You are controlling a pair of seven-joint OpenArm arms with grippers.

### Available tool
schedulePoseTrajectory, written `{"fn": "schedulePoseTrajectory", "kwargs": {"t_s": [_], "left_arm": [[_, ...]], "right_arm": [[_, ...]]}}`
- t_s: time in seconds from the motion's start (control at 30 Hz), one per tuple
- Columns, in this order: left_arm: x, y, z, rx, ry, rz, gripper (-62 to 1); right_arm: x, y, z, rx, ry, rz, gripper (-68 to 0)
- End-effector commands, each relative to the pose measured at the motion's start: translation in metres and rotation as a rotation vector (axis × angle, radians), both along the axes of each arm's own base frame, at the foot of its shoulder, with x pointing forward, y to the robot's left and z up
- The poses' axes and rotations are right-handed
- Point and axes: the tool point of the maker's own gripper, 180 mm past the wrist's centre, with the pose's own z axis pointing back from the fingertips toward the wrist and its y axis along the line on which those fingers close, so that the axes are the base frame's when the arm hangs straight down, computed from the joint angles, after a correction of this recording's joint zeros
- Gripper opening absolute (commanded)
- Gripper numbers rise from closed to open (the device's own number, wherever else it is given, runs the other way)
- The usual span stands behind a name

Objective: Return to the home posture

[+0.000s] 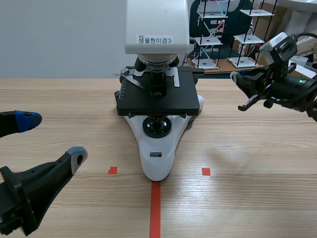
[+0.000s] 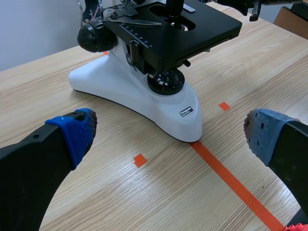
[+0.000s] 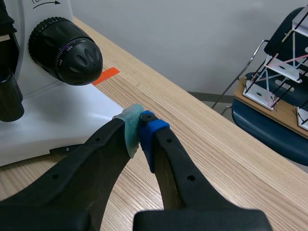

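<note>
Low at my left side, my left pincer (image 1: 52,138) hangs wide open over the bench (image 1: 247,198), just short of the white microscope (image 1: 157,153) standing mid-bench. My right pincer (image 3: 139,131), pads pressed together on nothing, is raised beside the microscope's black focus knob (image 3: 65,50).
</note>
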Motion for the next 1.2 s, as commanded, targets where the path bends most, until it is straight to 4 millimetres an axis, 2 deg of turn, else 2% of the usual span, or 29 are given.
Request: {"fn": "schedulePoseTrajectory", "kwargs": {"t_s": [0.0, 0.97, 1.07, 1.17], "left_arm": [[0.001, -0.003, 0.010, -0.027, -0.027, 0.000, 1.4], [0.001, -0.003, 0.010, -0.027, -0.027, 0.000, 1.4], [0.001, -0.003, 0.010, -0.027, -0.026, 0.000, 1.4], [0.001, -0.003, 0.010, -0.027, -0.027, 0.000, 1.4]], "right_arm": [[0.008, -0.004, 0.022, 0.000, -0.063, -0.008, -67.6], [0.008, -0.006, 0.021, -0.003, -0.067, -0.017, -67.4], [0.003, -0.006, 0.019, 0.013, -0.078, -0.019, -63.4], [-0.005, -0.007, 0.013, 0.027, -0.075, -0.033, -53.9]]}}
